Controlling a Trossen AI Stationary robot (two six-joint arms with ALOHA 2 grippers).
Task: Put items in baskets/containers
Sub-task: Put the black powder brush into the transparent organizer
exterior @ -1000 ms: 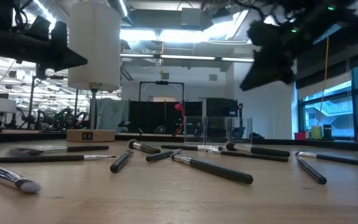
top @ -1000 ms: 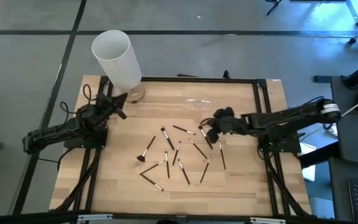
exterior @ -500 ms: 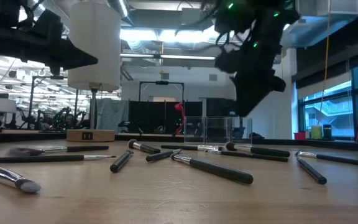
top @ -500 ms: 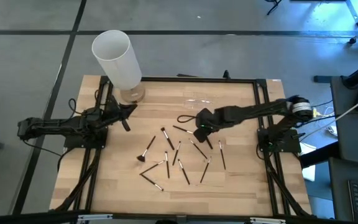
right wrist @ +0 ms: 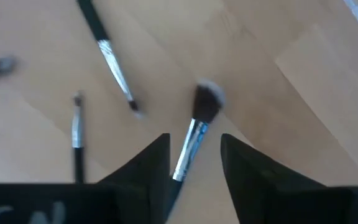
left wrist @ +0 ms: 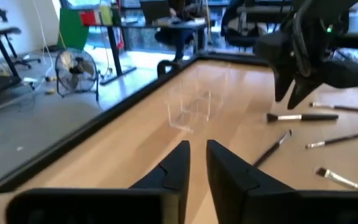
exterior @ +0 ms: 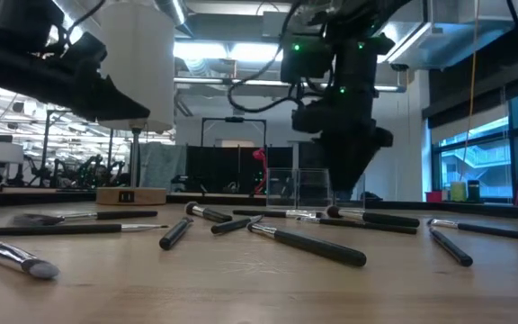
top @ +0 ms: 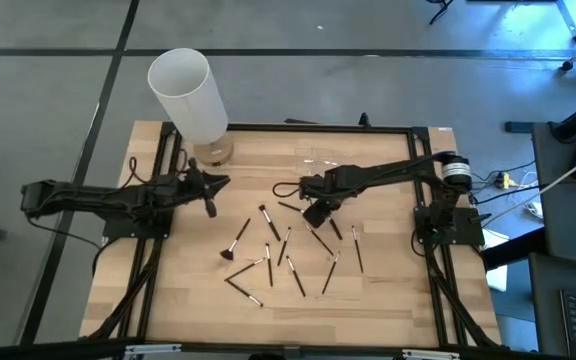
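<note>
- High view first: look at the right claw (top: 315,212), stretched out to the middle of the table (top: 388,285) now, and lower than a second ago.
- Hangs just over the top end of the scattered brushes (top: 288,250), pointing down.
- In the right wrist view, see the two fingers (right wrist: 148,163) apart, with one fluffy-headed brush (right wrist: 197,124) lying on the wood in the gap between them.
- Not squeezed yet, not lifted yet.
- Looks lined up for a first grab, so closing on that handle is likely next.
- Now find the left claw (top: 209,190): reached out too, closer to the middle than before, near the tall white tube (top: 188,95).
- Fingers only a little apart there, holding nothing.
- Find the clear box (top: 318,165) at the back of the table, near the right claw and well apart from the left one.
- Hard to spot from above, easier in the left wrist view (left wrist: 191,109).
- Nothing to see inside it, so all the brushes still to go.
- Mind the thin handle: may roll or slip out.
</note>
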